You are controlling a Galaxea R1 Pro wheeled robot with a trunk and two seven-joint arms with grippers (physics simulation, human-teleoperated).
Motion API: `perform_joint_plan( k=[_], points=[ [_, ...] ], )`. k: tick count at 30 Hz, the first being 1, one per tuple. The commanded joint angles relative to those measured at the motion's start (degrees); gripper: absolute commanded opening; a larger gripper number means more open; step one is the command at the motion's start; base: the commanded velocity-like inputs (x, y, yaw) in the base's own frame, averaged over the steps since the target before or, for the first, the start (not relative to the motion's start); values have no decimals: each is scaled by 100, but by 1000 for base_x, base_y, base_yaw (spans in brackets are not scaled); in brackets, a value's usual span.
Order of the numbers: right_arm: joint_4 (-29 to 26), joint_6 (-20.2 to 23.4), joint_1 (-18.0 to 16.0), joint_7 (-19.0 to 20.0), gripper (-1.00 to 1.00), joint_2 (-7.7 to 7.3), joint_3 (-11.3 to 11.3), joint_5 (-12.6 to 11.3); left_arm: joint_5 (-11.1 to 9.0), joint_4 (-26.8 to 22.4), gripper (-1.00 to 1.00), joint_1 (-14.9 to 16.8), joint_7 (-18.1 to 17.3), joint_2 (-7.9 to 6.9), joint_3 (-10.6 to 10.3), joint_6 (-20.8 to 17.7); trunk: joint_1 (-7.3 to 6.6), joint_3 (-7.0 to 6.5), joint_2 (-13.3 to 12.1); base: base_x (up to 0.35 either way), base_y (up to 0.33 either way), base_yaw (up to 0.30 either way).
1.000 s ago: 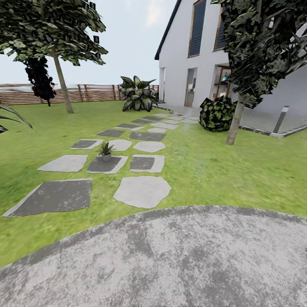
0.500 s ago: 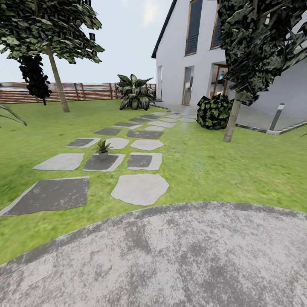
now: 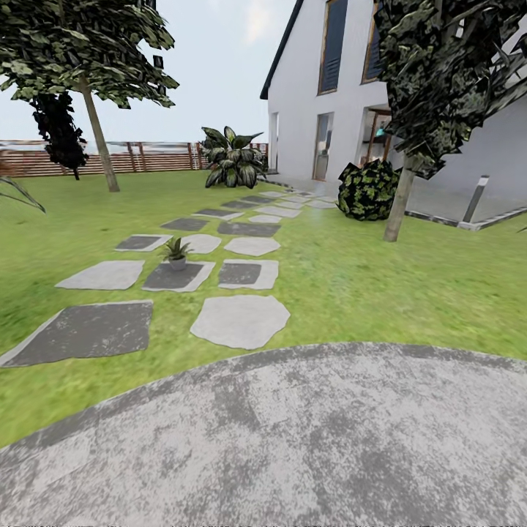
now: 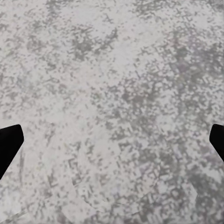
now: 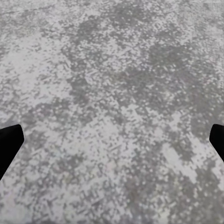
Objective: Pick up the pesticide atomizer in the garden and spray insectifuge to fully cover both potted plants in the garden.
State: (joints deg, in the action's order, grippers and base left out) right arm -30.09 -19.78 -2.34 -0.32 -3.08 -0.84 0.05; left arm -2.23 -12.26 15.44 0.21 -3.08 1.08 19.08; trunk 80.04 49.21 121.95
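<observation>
- Head view: a green lawn (image 3: 380,278) runs back to a brown slatted fence (image 3: 146,157) and a white house (image 3: 329,88). A round grey paved patio (image 3: 293,439) lies nearest the camera. Beyond it, a path of grey stepping stones (image 3: 240,320) leads toward the house. One potted plant (image 3: 176,252), a small rosette of pointed green leaves, stands on a dark stone on the left side of that path, well away from the patio (its pot is plainly visible). Farther back are a large striped spiky plant (image 3: 233,158), a round dark bush (image 3: 368,190), two trees and a grey bollard light (image 3: 474,200).
- Left wrist view: mottled grey paving (image 4: 112,93), seen close. The left gripper (image 4: 112,144) shows two black fingertips (image 4: 8,145) at opposite edges, spread wide with nothing between them.
- Right wrist view: the same speckled grey paving (image 5: 112,93). The right gripper (image 5: 112,144) likewise has its black fingertips (image 5: 8,143) far apart, holding nothing.
</observation>
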Motion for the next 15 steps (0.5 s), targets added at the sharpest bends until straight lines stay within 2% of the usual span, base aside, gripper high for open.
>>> perform_joint_plan(
  k=[1,15],
  points=[
    [3,-18,-3,-3,100,1,-4,2,-23,5,100,3,-3,1,6,17,22,23,43,0,0,0],
    [3,-18,-3,-3,100,1,-4,3,-23,5,100,3,-3,1,6,18,329,300,605,0,0,0]
  ],
)
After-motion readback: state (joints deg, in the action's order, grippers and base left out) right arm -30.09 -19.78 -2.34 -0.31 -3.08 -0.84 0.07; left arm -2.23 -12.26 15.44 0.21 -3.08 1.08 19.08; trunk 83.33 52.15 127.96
